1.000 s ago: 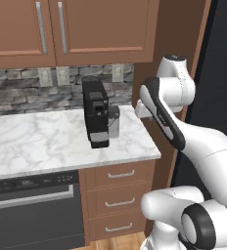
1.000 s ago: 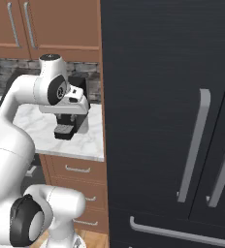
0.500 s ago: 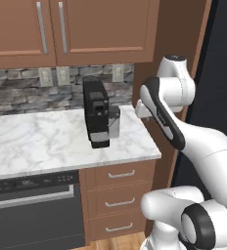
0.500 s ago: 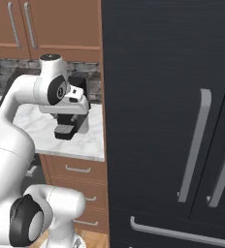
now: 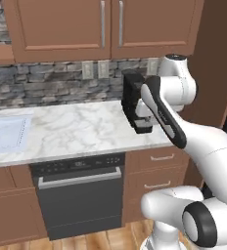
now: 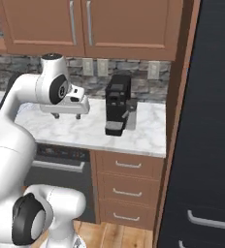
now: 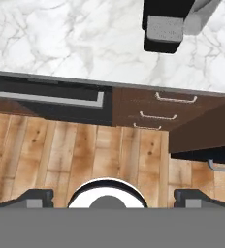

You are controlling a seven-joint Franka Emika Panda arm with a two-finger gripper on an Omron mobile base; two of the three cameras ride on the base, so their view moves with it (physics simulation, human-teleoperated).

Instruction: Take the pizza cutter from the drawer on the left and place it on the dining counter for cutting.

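Both base views have swung since the earlier frame, so the black fridge front has slid off to the right and more of the white, grey-veined marble surface (image 5: 71, 129) and the dark dishwasher (image 5: 81, 195) now lie left of the black coffee machine (image 5: 135, 100); that is the camera turning, not the things. Two small dark fingers (image 7: 34, 196) stand spread wide with nothing between them, hanging over the surface just left of the coffee machine. Below and slightly right of the coffee machine, the shallow brown wooden top drawer with its curved silver bar handle (image 6: 129, 164) is shut, as are the two beneath it. Where the pizza cutter lies cannot be told; it is probably inside that shut drawer. It should be light and rigid, its steel wheel slick, sharp and free to spin, so the short wooden handle is the place to pinch, across its width and near the middle, keeping the fingers off the blade
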